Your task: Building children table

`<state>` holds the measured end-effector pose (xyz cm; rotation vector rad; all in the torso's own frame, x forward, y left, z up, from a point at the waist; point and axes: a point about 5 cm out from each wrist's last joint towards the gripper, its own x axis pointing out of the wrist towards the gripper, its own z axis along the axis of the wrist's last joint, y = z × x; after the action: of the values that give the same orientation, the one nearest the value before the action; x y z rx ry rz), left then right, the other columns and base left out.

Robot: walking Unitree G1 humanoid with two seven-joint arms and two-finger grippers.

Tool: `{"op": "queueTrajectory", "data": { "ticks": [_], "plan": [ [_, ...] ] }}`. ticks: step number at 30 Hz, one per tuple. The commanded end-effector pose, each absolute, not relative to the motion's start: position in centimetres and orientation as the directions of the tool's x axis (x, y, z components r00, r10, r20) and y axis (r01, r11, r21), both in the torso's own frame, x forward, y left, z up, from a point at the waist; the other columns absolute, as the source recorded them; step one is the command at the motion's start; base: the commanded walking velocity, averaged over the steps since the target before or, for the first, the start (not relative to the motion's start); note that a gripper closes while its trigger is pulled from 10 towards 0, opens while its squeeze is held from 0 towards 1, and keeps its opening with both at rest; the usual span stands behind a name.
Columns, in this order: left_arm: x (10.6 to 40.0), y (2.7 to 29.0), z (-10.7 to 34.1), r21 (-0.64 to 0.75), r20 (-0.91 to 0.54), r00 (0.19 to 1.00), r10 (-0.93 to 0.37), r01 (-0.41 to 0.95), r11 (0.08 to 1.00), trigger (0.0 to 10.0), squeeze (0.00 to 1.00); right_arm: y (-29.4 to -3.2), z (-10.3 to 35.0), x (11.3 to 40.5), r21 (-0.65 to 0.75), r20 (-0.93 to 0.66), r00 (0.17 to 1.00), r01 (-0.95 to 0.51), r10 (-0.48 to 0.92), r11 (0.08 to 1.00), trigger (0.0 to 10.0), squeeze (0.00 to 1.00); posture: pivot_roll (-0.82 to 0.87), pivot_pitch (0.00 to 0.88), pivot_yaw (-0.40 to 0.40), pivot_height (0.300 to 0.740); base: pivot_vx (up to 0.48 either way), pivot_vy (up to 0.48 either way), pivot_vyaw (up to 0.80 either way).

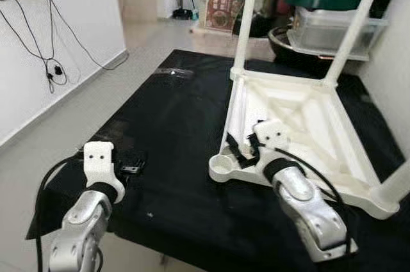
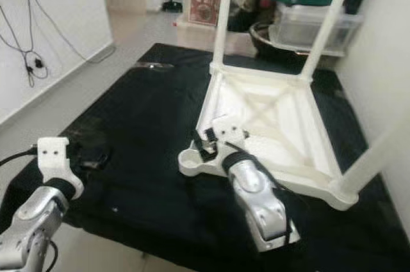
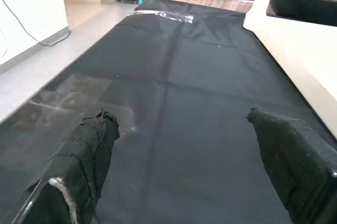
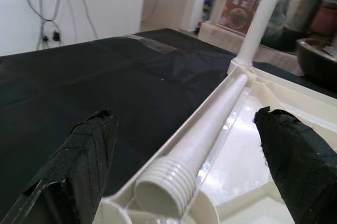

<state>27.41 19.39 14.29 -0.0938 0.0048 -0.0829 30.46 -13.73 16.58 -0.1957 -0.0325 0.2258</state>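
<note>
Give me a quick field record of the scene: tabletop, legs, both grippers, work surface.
Tabletop: white plastic children's tabletop lying upside down on the black cloth.
Fitted legs: three white legs in view; two upright at the far corners, one at the near right corner.
Loose leg: white threaded leg lying inside the tabletop's rim.
Empty socket: round socket at the near left corner.
Right gripper: open, above the loose leg's threaded end.
Left gripper: open, above bare cloth.

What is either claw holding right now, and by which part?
Nothing. The right claw is open above the loose table leg; the left claw is open over the black mat.
</note>
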Motion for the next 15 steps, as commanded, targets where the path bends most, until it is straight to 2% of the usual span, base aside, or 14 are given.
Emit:
{"op": "queueTrajectory", "data": {
  "ticks": [1, 3, 8, 11, 13, 15],
  "plan": [
    [27.6, 19.3, 14.4, -0.093, 0.000, 0.996, -0.093, 0.093, 0.991, 10.0, 0.00, -13.7, 16.6, 30.6, -0.206, 0.020, 0.976, -0.208, 0.216, 0.956, 10.0, 0.00, 0.06, 0.000, -0.081, 0.740, 0.000, 0.480, 0.00],
    [27.7, 19.2, 14.4, -0.047, 0.001, 0.995, -0.100, 0.100, 0.994, 10.0, 0.00, -13.9, 16.5, 30.7, -0.213, 0.018, 0.979, -0.194, 0.203, 0.958, 10.0, 0.00, 0.06, 0.000, -0.081, 0.740, 0.000, 0.000, 0.00],
    [27.6, 19.3, 14.5, -0.075, 0.018, 0.995, -0.099, 0.100, 0.992, 10.0, 0.00, -14.5, 16.1, 30.8, -0.239, 0.006, 0.987, -0.152, 0.158, 0.959, 10.0, 0.00, 0.05, 0.000, -0.080, 0.740, 0.000, 0.000, 0.00],
    [27.7, 19.3, 14.6, -0.081, 0.017, 0.995, -0.102, 0.103, 0.991, 10.0, 0.00, -14.8, 16.1, 31.0, -0.326, 0.014, 0.990, -0.128, 0.140, 0.937, 10.0, 0.00, 0.05, 0.000, -0.080, 0.740, 0.000, 0.000, 0.00],
    [27.7, 19.3, 14.6, -0.081, 0.017, 0.995, -0.102, 0.103, 0.991, 10.0, 0.00, -14.8, 16.1, 31.0, -0.326, 0.014, 0.990, -0.128, 0.140, 0.937, 10.0, 0.00, 0.05, 0.000, -0.080, 0.740, 0.000, 0.000, 0.00],
    [27.7, 19.4, 14.6, -0.091, 0.019, 0.995, -0.100, 0.102, 0.991, 10.0, 0.00, -14.6, 16.3, 31.1, -0.405, 0.032, 0.985, -0.144, 0.172, 0.903, 10.0, 0.00, 0.05, 0.000, -0.080, 0.740, 0.000, 0.000, 0.00]
  ]
}}
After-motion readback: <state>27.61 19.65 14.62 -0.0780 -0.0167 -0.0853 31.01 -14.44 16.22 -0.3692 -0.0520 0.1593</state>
